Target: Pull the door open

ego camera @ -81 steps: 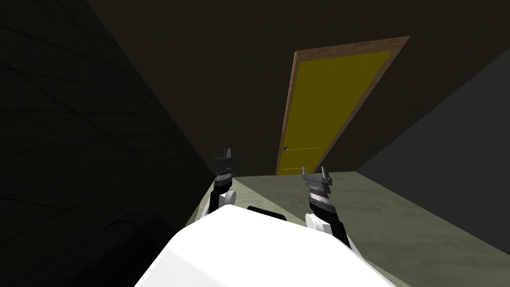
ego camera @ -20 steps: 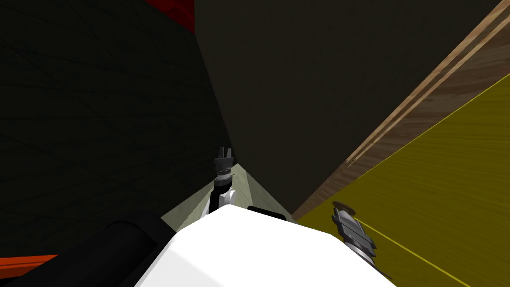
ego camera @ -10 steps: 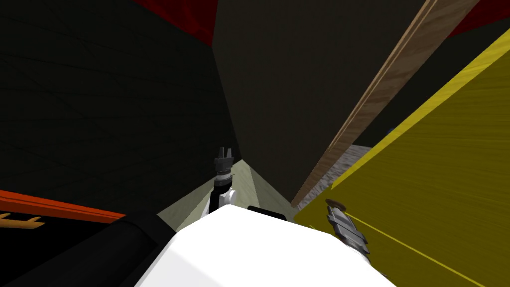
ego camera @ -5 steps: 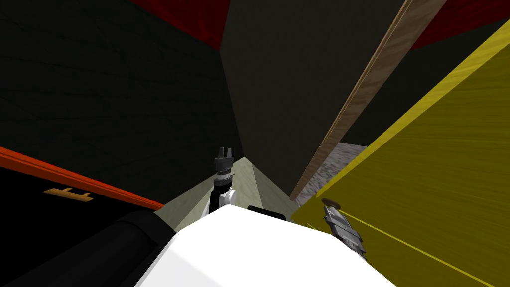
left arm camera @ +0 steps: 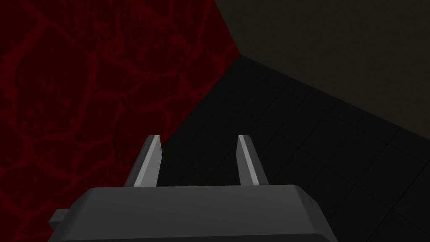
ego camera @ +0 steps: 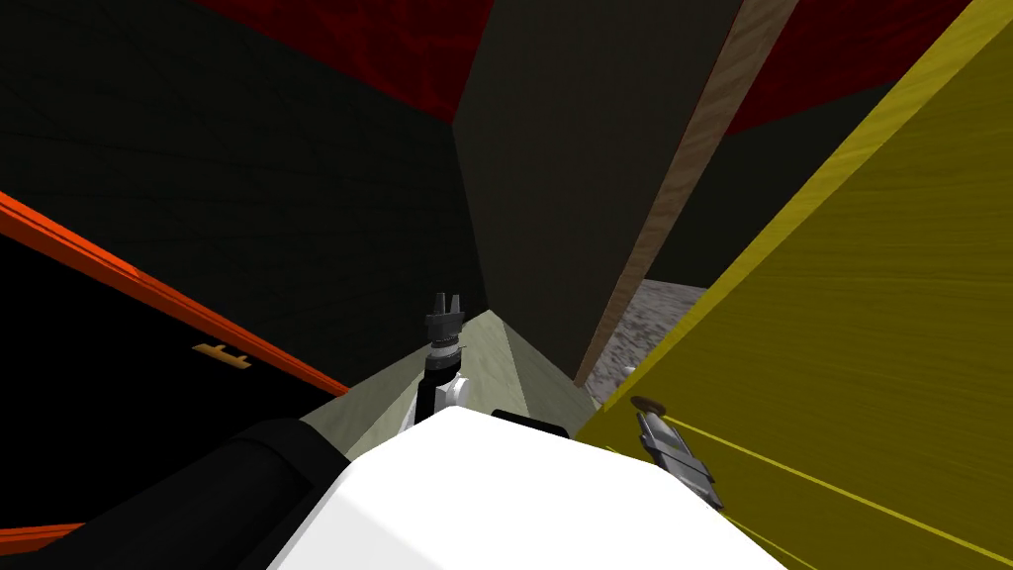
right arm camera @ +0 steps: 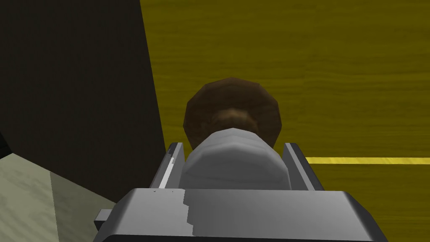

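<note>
Door [ego camera: 871, 297], a yellow wood-grain slab, stands ajar off its brown wooden frame [ego camera: 683, 188], dead ahead of right gripper [right arm camera: 234, 148], which grasps the grey round knob [right arm camera: 237, 161]. Judged part-open; more swing remains. Left gripper [left arm camera: 198, 139] released, idle.

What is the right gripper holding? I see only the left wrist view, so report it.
Observer: The right gripper is shut on the door's grey knob.
Operator: Tell me whether the door is open.
Observer: The yellow door stands ajar, with a gap between its edge and the wooden frame.
Operator: Say what lies through the gap.
Observer: A speckled grey floor.
</note>
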Motion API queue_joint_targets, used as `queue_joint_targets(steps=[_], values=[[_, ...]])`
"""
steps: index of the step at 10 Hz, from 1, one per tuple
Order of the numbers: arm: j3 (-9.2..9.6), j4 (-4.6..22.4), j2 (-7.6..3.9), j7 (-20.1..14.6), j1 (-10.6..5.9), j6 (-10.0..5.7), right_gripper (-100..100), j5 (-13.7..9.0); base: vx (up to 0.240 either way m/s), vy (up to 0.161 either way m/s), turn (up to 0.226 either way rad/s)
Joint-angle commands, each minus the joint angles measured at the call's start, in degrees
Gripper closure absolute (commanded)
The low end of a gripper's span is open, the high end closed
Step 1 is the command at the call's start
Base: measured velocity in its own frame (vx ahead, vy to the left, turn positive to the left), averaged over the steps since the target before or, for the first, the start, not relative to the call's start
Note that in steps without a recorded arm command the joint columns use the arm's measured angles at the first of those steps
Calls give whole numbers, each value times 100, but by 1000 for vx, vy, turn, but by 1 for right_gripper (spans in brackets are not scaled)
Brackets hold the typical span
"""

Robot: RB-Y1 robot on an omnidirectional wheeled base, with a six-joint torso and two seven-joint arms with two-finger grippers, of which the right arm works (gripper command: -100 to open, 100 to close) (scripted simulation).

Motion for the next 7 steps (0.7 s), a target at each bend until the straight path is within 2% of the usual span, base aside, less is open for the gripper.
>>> queue_joint_targets(steps=[1, 7], values=[[70, 44, -63, -78, 21, -97, 100, 41, -150, -19, 95], [385, 241, -347, -434, 117, -535, 100, 226, -249, -26, 138]])
